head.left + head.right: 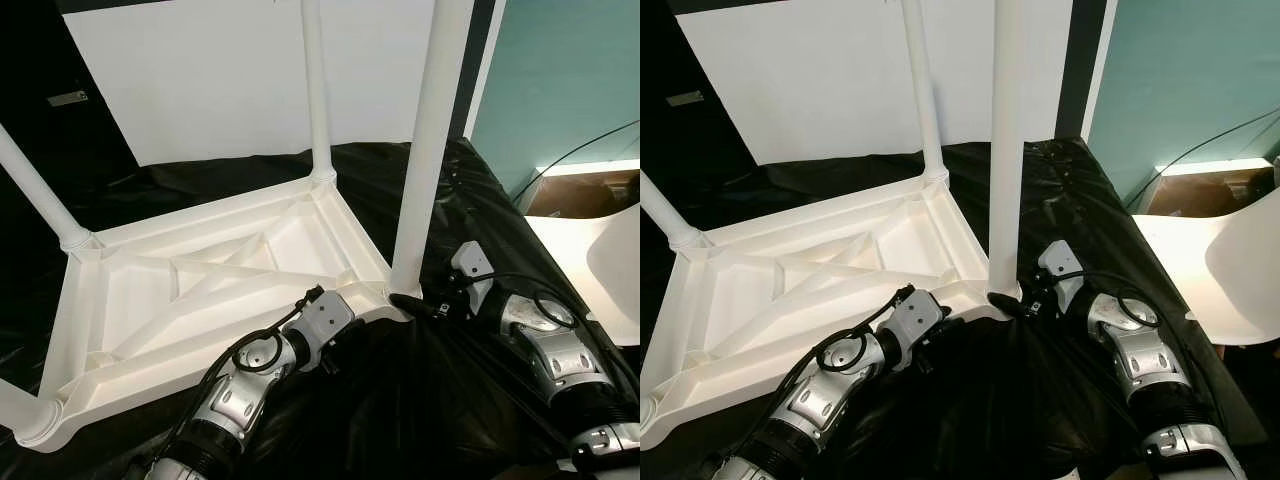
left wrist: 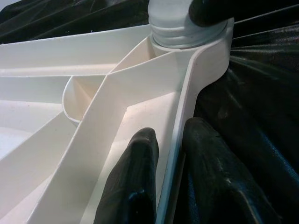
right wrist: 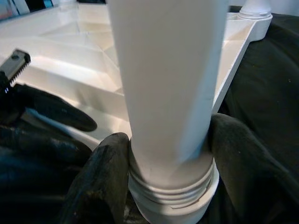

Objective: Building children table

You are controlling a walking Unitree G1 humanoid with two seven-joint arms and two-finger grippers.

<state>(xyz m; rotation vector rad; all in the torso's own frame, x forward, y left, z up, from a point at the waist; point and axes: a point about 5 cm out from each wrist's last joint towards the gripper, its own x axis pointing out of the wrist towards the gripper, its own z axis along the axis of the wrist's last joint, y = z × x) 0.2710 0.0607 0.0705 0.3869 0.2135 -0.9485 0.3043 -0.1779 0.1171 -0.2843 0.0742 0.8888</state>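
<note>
1. The white tabletop (image 1: 200, 290) is seen lying upside down on black sheeting (image 1: 470, 400), ribbed underside up, filling the frame from 9 o'clock to centre.
2. Legs are seen at all four corners, at 9, 12, 7 and, nearest the arms, the near leg (image 1: 430, 140) at 3 o'clock of the tabletop.
3. The right gripper (image 3: 168, 154) is pinched around the base of the near leg, one finger on each side just above the threaded collar (image 3: 173, 186).
4. The left gripper (image 2: 168, 172) is clamped across the tabletop's rim wall at 6 o'clock, one finger inside, one outside, beside that corner socket.
5. Step judged in hand: the last leg is being seated while the top is steadied. Threads show above the socket, so seating is judged incomplete.
6. Next move is judged to call for rotation of the leg about its own axis, kept upright, with the rim held firm to prevent sliding.
</note>
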